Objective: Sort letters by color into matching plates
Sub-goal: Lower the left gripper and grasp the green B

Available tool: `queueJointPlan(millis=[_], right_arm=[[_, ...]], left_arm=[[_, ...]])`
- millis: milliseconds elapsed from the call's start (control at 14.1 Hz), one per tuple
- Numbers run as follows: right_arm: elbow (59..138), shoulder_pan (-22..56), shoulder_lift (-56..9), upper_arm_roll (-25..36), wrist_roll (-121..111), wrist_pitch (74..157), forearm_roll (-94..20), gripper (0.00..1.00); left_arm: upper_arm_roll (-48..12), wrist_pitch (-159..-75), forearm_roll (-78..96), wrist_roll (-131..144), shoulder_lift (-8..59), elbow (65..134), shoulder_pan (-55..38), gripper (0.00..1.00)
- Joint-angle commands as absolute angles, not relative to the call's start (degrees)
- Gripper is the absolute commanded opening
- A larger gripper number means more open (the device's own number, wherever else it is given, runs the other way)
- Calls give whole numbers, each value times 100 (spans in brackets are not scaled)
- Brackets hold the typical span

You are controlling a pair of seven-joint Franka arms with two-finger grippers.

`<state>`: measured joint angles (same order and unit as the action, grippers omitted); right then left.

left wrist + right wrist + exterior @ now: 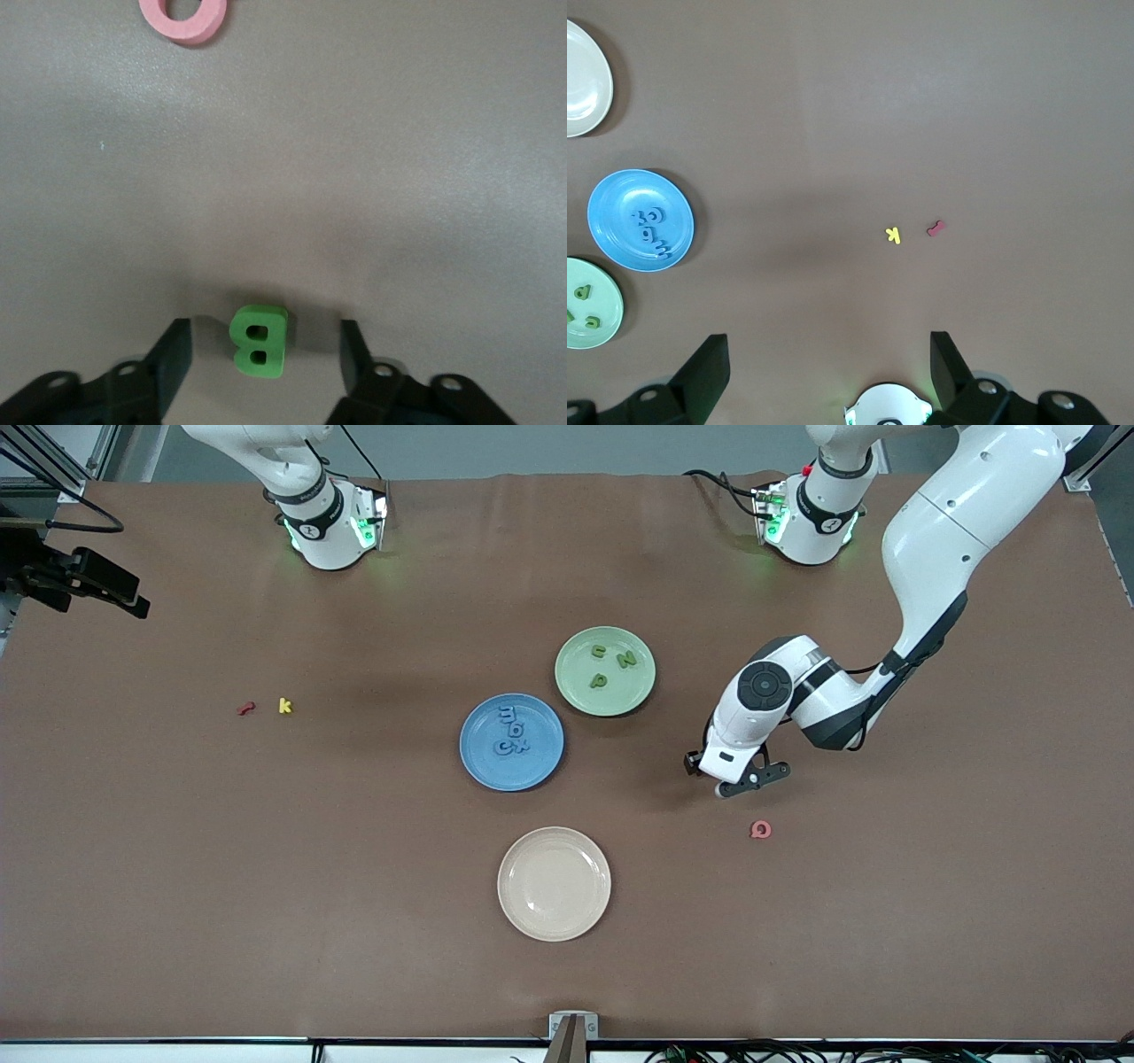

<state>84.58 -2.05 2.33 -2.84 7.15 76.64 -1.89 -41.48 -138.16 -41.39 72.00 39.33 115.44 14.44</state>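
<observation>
Front view: the left arm reaches down from its base, elbow bent, its wrist turned low over the counter (177, 921) toward its own end. The left claw (742, 784) sits just above the surface, near a pink letter (760, 830) that lies nearer the camera. The claw hides whatever is under it here. The right arm waits folded over its base, its claw in sight at the left edge of this view. The blue plate (483, 772) holds four blue letters (511, 732). The green plate (578, 691), near it and farther from the camera, holds three green letters (613, 664). A cream plate (554, 921) lies nearest the camera. A red letter (246, 708) and a yellow letter (284, 706) lie side by side toward the right arm's end.

Left wrist view: this shows what the front view hides. A green B (259, 340) stands on the counter between the two fingers (174, 354) of the left claw (264, 350). The jaws straddle it with a gap on each side, not touching it.

Right wrist view: the right claw (829, 367) hangs high over the counter, released, jaws wide with nothing between them. Far below lie all three plates and the yellow and red letters.
</observation>
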Motion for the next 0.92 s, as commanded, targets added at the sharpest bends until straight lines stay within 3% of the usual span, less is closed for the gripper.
queueJointPlan(millis=[0,498,853], right_arm=[[8587,-299,352,-308,475,7734,-202,100],[8666,-308,413,-290,-95,8146,-53,100],[8640,-360,378,-255,-105,8191,-123,100]], left_arm=[[-4157,-13931,-4298,7277,3973,11566,1477,59],[-4148,-13931,-4298,7277,3973,11575,1476,21],[-4166,-13904,-4298,7312,3885,11593,1485,17]])
